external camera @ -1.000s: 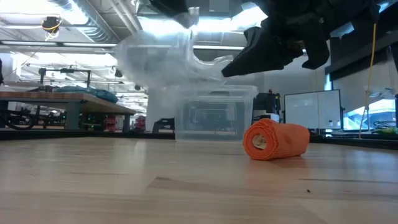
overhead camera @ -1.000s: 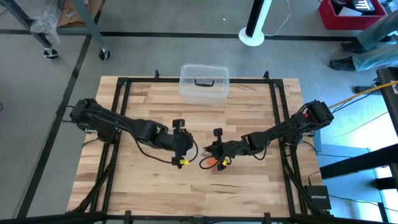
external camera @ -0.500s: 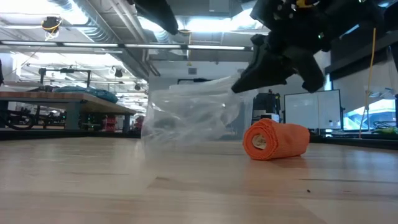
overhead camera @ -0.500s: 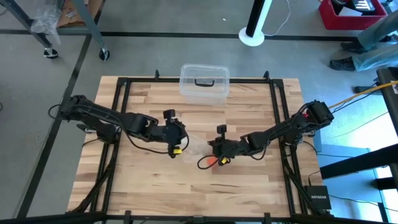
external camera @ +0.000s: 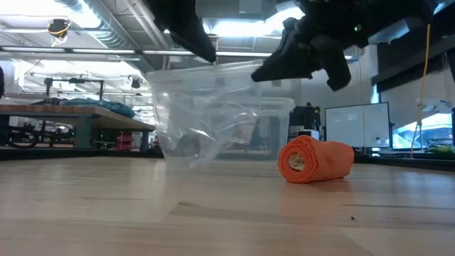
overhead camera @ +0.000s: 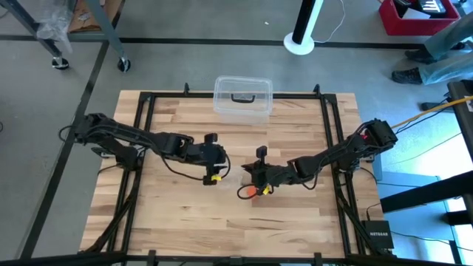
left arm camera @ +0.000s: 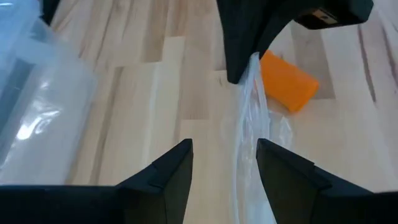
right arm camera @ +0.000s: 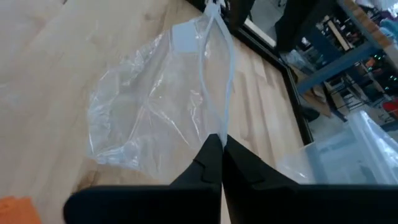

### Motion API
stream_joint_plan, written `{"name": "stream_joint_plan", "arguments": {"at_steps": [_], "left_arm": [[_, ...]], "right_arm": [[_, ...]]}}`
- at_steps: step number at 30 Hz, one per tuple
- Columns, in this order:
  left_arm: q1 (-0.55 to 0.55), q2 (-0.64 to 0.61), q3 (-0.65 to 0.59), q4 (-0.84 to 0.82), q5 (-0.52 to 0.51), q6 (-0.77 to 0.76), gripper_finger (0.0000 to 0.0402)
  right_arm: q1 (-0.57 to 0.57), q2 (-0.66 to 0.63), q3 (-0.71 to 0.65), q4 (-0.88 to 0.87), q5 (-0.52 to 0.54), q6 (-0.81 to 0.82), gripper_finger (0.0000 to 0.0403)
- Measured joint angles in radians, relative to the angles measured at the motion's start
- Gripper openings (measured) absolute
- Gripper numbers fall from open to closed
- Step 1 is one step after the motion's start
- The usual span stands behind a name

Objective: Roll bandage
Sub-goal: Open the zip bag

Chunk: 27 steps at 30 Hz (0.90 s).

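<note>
Two grippers are held over the table's middle with a clear plastic bag between them. The right gripper is pinched closed on the bag's top edge. The left gripper is spread apart around the bag's other side. The bandage is rolled up and laid on the table, just beside the bag.

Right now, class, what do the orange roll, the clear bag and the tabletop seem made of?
Orange roll: soft woven fabric, matte, layered spiral at its end. Clear bag: thin plastic film, glossy, crinkled, see-through. Tabletop: probably wood, pale jointed strips with visible grain.
</note>
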Motion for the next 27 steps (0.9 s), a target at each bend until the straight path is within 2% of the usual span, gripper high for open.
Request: {"name": "stream_joint_plan", "arguments": {"at_steps": [10,14,18,21,24,27], "left_arm": [[0.058,0.044,-0.038,0.054,0.005,0.058,0.0168],[0.054,0.044,-0.038,0.052,0.062,0.094,0.0161],[0.055,0.044,-0.038,0.066,0.098,0.125,0.0117],[0.063,0.044,-0.038,0.059,0.152,0.133,0.0065],[0.068,0.044,-0.038,0.046,0.161,0.16,0.0014],[0.081,0.044,-0.038,0.047,0.164,0.168,0.001]], "right_arm": [[0.0,0.0,0.0,0.041,0.003,-0.065,0.0003],[0.0,0.0,0.0,0.062,0.015,-0.079,0.0003],[0.0,-0.001,0.0,0.078,0.027,-0.079,0.0003],[0.0,-0.001,0.0,0.079,0.033,-0.071,0.0003],[0.0,-0.001,0.0,0.081,0.008,-0.068,0.0003],[0.0,-0.001,0.0,0.099,0.008,-0.067,0.0003]]}}
